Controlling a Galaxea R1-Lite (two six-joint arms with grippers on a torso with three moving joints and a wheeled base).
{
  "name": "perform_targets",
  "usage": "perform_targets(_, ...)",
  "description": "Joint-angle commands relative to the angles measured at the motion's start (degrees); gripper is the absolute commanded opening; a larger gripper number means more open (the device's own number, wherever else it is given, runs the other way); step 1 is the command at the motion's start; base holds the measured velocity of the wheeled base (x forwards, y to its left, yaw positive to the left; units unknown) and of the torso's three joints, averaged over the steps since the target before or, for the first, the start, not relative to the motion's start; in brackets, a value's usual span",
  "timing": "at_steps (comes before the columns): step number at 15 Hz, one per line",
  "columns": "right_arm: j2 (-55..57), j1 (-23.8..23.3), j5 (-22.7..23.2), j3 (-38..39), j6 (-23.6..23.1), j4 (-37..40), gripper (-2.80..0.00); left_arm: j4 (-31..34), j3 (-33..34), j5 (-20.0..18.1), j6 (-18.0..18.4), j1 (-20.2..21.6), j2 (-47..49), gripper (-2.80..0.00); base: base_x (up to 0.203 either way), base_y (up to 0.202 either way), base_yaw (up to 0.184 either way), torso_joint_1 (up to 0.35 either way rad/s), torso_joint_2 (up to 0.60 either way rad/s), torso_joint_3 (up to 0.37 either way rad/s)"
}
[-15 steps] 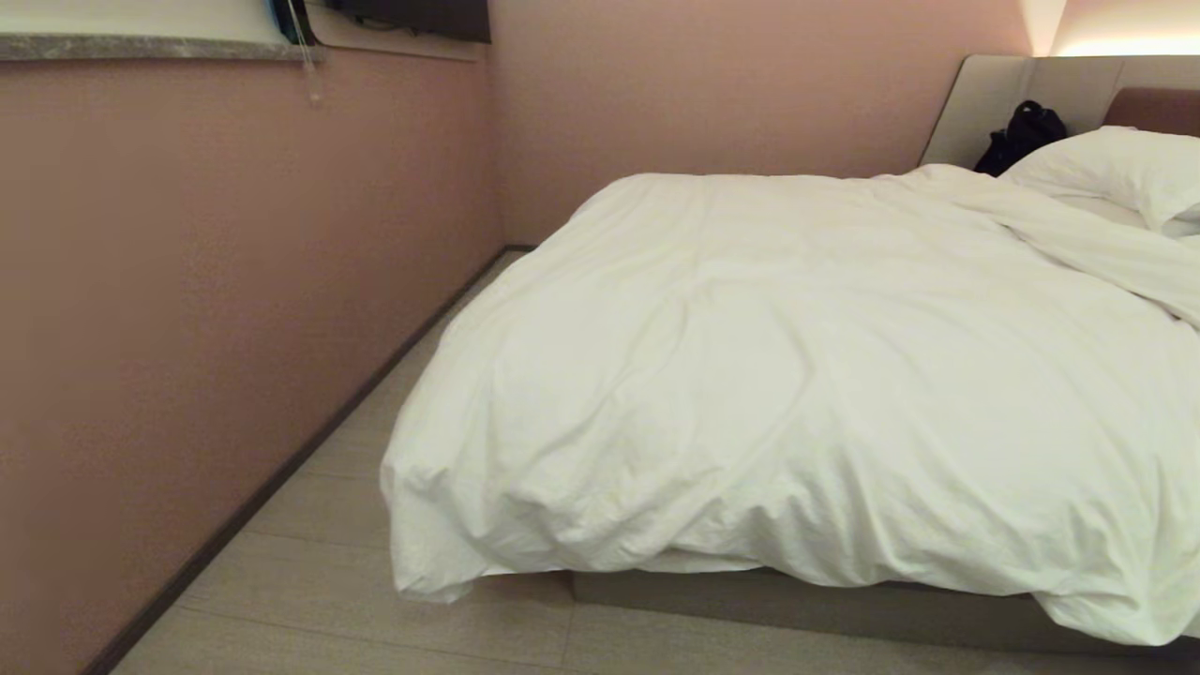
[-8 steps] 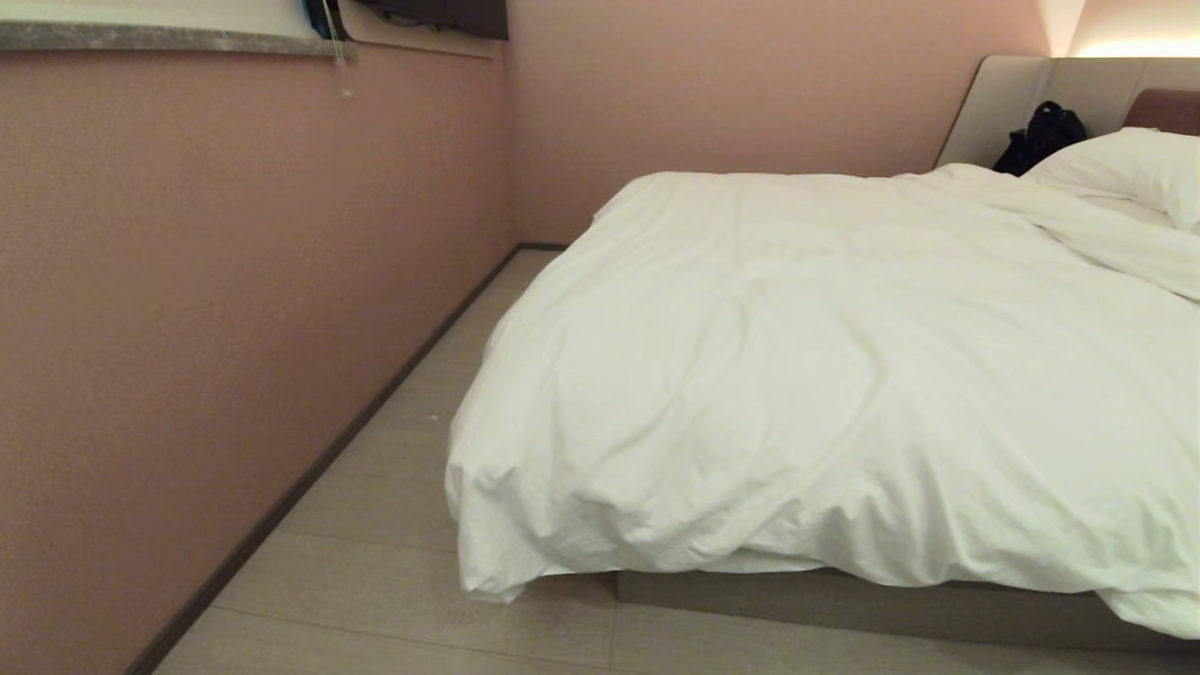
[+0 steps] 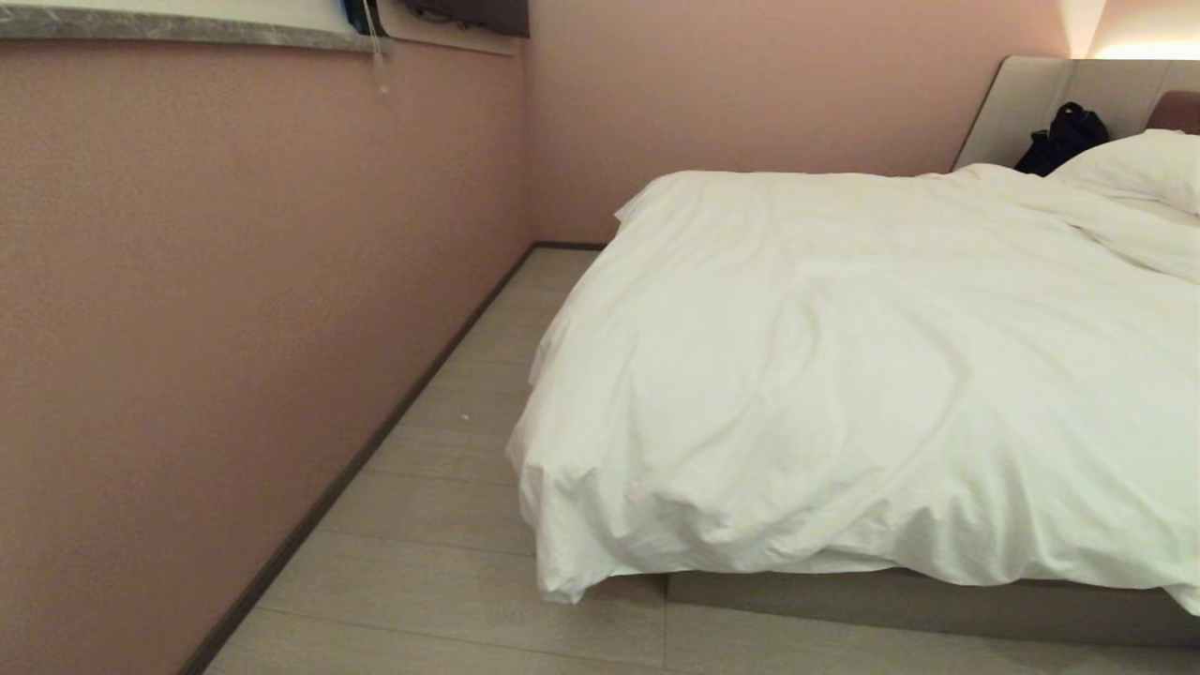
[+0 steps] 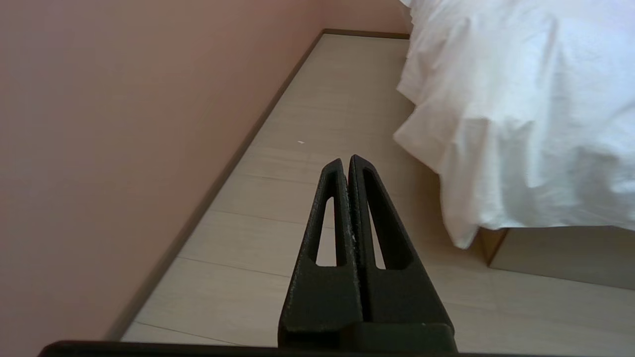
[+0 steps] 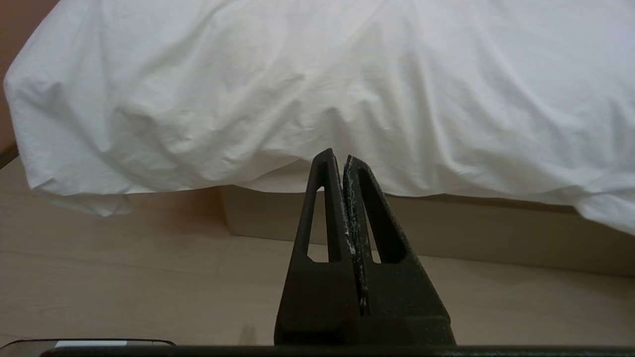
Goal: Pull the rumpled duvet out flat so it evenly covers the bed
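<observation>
The puffy white duvet [image 3: 844,375] lies creased over the bed [image 3: 900,605]; its near left corner hangs almost to the floor, and a fold bunches near the pillow. Neither arm appears in the head view. In the left wrist view my left gripper [image 4: 346,161] is shut and empty over the floor, apart from the hanging corner of the duvet [image 4: 516,114]. In the right wrist view my right gripper [image 5: 336,156] is shut and empty, short of the overhanging edge of the duvet [image 5: 317,84] and the bed base [image 5: 496,233].
A pink wall [image 3: 234,309] runs along the left, leaving a strip of pale plank floor [image 3: 441,525] between it and the bed. A white pillow [image 3: 1139,169] and a dark bag [image 3: 1064,136] sit by the padded headboard [image 3: 1069,84].
The whole head view has shifted: bed and wall now sit further right in the picture, so the camera has swung or driven left. The duvet keeps its shape, and no arm appears.
</observation>
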Motion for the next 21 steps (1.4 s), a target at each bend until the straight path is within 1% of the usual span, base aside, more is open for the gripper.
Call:
perform_targets(1, -0.02, -0.02, 0.0, 0.0, -0.02, 0.0, -2.8, -0.05, 0.0, 0.05, 0.0, 0.0, -0.02, -2.8, 0.0, 0.197, -0.006, -0.002, 0.0, 0.006)
perform_targets(16, -0.02, -0.02, 0.0, 0.0, -0.02, 0.0, -2.8, -0.05, 0.0, 0.05, 0.0, 0.0, -0.02, -2.8, 0.0, 0.196, -0.001, 0.003, 0.0, 0.002)
perform_targets(18, -0.02, -0.02, 0.0, 0.0, -0.02, 0.0, -2.8, -0.05, 0.0, 0.14, -0.09, 0.0, -0.02, -2.8, 0.0, 0.123, 0.003, 0.002, 0.01, 0.002)
perform_targets(21, -0.02, -0.02, 0.09, 0.0, -0.02, 0.0, -2.8, -0.05, 0.0, 0.14, 0.0, 0.0, -0.02, -2.8, 0.0, 0.0, 0.0, 0.0, 0.0, 0.0)
